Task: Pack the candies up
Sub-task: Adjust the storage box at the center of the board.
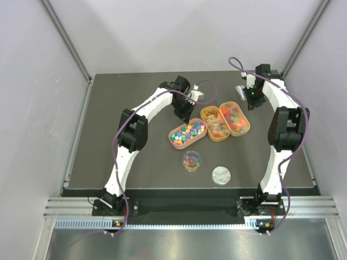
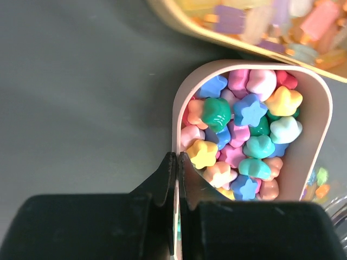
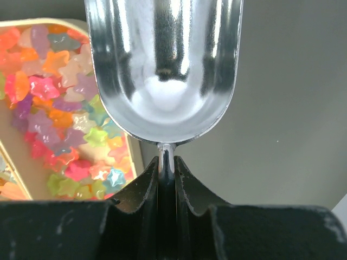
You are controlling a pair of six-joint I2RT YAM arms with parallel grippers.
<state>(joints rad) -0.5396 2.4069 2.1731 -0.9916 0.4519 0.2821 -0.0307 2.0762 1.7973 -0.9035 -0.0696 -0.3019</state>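
Three oval trays lie mid-table. The left tray (image 1: pixel 174 130) holds opaque multicoloured star-shaped candies (image 1: pixel 188 133). The middle tray (image 1: pixel 205 112) and right tray (image 1: pixel 246 122) hold translucent orange, red and yellow candies. My left gripper (image 1: pixel 184 115) is shut on the left tray's wall (image 2: pixel 175 124), one finger inside and one outside, next to the star candies (image 2: pixel 245 130). My right gripper (image 1: pixel 243 93) is at the back right beside the right tray, shut on the handle of an empty silver scoop (image 3: pixel 162 65). Translucent candies (image 3: pixel 59 108) lie to its left.
A small round clear jar (image 1: pixel 191 161) with a few candies inside stands open in front of the trays. Its silver disc lid (image 1: pixel 220 175) lies to its right near the front edge. White walls enclose the dark table (image 1: pixel 124 157).
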